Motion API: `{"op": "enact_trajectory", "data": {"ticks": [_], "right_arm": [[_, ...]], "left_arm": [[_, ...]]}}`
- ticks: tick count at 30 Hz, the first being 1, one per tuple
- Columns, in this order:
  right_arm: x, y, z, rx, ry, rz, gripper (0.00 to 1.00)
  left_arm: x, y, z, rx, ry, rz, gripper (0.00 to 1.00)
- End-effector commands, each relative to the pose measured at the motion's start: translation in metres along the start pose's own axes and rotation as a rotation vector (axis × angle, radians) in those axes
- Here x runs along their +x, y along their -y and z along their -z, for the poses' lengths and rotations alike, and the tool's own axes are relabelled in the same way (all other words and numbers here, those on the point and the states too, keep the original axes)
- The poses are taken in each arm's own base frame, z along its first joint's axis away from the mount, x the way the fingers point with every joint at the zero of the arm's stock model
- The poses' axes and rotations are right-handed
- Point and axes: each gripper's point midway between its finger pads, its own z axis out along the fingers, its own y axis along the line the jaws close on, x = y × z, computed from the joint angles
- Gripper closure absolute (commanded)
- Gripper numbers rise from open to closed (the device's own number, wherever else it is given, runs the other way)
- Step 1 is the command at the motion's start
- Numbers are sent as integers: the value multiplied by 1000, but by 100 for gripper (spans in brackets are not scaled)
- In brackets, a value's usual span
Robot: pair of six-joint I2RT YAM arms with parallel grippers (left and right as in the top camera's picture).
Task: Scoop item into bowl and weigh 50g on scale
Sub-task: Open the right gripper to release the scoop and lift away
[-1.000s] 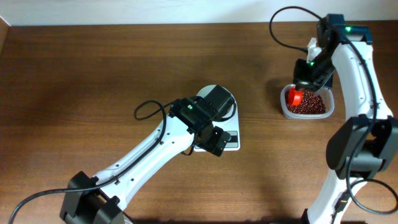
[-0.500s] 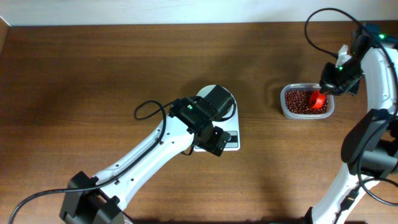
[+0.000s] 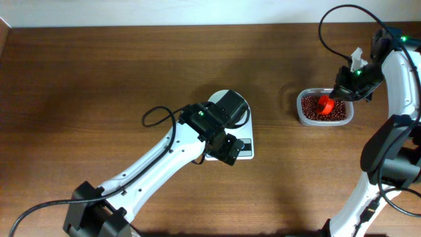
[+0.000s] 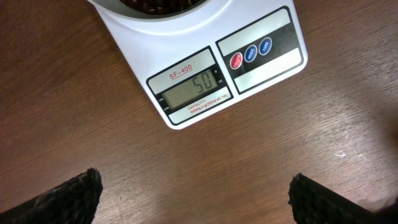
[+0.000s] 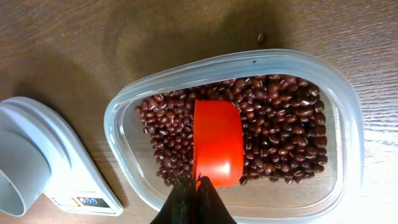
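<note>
Over the clear tub at the right end of the worktop, my right hand, pinching the red scoop at its near end, had swept it across the beans and back to the middle within a second. The left hand hung spread and empty before the scale, whose display read 50 under the bowl of beans. I judged the weighing met, with the scoop merely parked in the tub's remaining stock.
</note>
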Motion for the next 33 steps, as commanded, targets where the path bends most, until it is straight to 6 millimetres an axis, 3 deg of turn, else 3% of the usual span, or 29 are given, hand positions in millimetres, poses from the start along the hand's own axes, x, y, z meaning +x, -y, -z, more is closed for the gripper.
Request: {"op": "enact_trajectory", "data": {"ticks": [1, 3, 5, 9, 11, 13, 17, 22, 25, 29, 33], "right_arm": [[5, -2, -9, -28, -31, 35, 96], [7, -2, -16, -44, -40, 44, 96], [12, -14, -22, -134, -55, 76, 96], [14, -21, -24, -186, -56, 113, 96], [11, -16, -23, -175, -47, 108, 80], [7, 0, -22, -127, -32, 95, 72], [0, 13, -17, -126, 0, 72, 56], [-12, 19, -15, -121, 50, 77, 12], [-21, 19, -14, -120, 87, 92, 6], [-47, 19, -11, -110, 194, 137, 5], [-76, 40, -5, 30, 303, 165, 5]], "left_arm": [[-3, -2, 1, -7, 7, -5, 1], [-3, -2, 1, -7, 7, -5, 1], [-3, -2, 1, -7, 7, -5, 1], [-3, -2, 2, -7, 7, -6, 1], [-3, -2, 1, -7, 7, -5, 1], [-3, -2, 1, -7, 7, -5, 1], [-3, -2, 1, -7, 7, -5, 1], [-3, -2, 1, -7, 7, -5, 1], [-3, -2, 1, -7, 7, -5, 1], [-3, -2, 1, -7, 7, -5, 1], [-3, -2, 2, -7, 8, -5, 1]]}}
